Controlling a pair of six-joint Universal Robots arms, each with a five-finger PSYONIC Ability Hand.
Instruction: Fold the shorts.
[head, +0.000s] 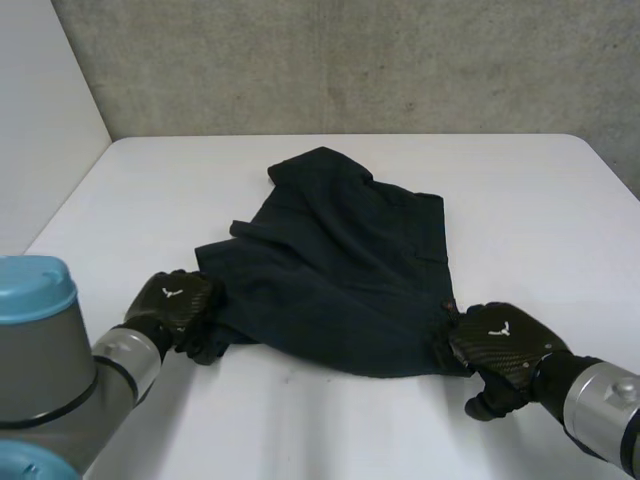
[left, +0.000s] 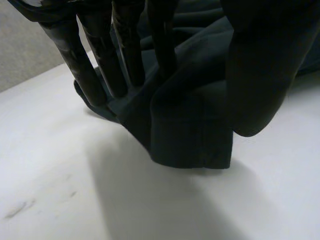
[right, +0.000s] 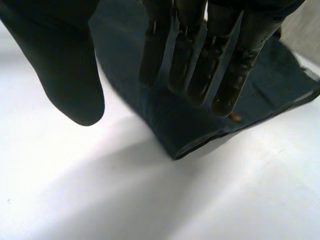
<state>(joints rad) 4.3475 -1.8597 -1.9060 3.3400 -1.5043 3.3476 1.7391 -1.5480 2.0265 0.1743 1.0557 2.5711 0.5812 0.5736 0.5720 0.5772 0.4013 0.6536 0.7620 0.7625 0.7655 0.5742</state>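
— Dark navy fabric, soft and limp by the look of it: the shorts lie spread in the middle of the white worktop, rumpled, with one corner pointing away from the robot.

— And a hand on each near corner. The left hand seems to have a real hold, its fingers behind a bunched fold and its thumb closing on the front, so the hem hangs just off the surface.

— The right hand reads differently. Its fingers are straight and side by side, their tips resting on the doubled edge, while the thumb stands well apart over bare worktop. That is no pinch.

— Light cloth like this probably sags and drags wherever it isn't held. The stitched hems are likely the firmest places to grip, taken at both corners together.

— Agreed. Lift with one side loose and the fold will likely skew.
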